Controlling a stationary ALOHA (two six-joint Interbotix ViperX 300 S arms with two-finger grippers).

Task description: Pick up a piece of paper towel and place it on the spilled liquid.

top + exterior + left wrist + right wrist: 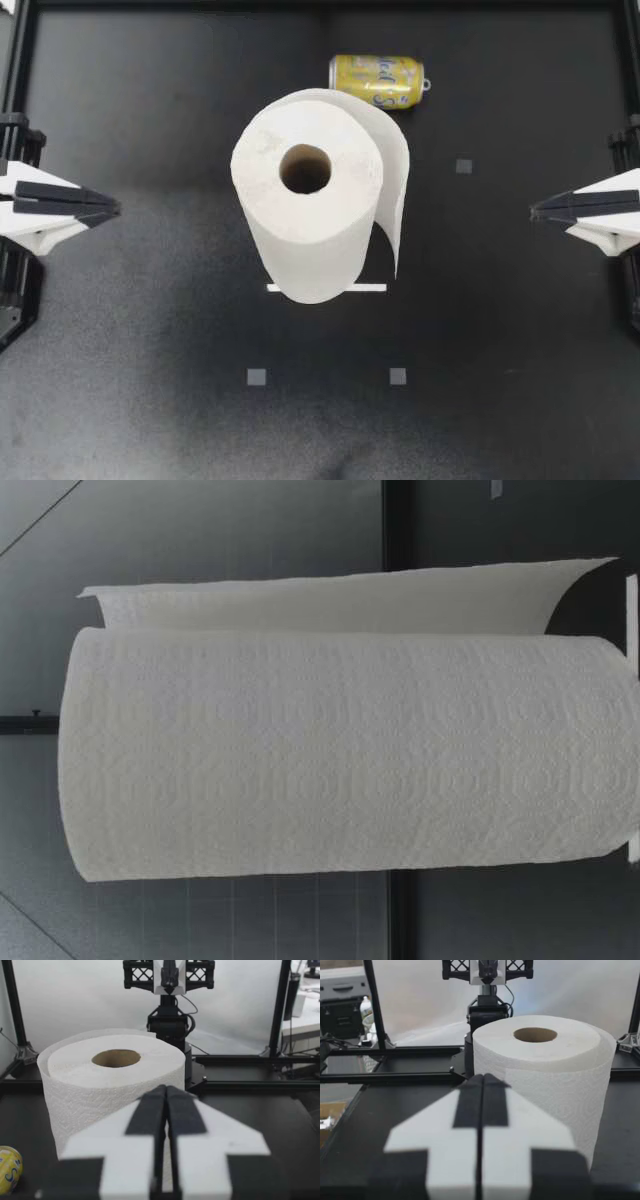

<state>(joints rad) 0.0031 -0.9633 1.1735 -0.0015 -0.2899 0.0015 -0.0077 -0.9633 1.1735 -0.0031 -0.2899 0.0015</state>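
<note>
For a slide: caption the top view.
Upright paper towel roll, yellow can lying beside it; left gripper and right gripper shut at the sides.

White wedge-shaped shells, black strips down middle — left gripper (112, 208), right gripper (535, 211) alike.

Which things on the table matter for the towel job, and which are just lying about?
For the job: paper towel roll, its loose sheet, my left gripper, my right gripper. No spill visible.
Lying about: yellow can, on its side.

Embossed matt paper towel roll (305, 200), glossy metal can (377, 80), smooth matt black table (140, 300)
</note>
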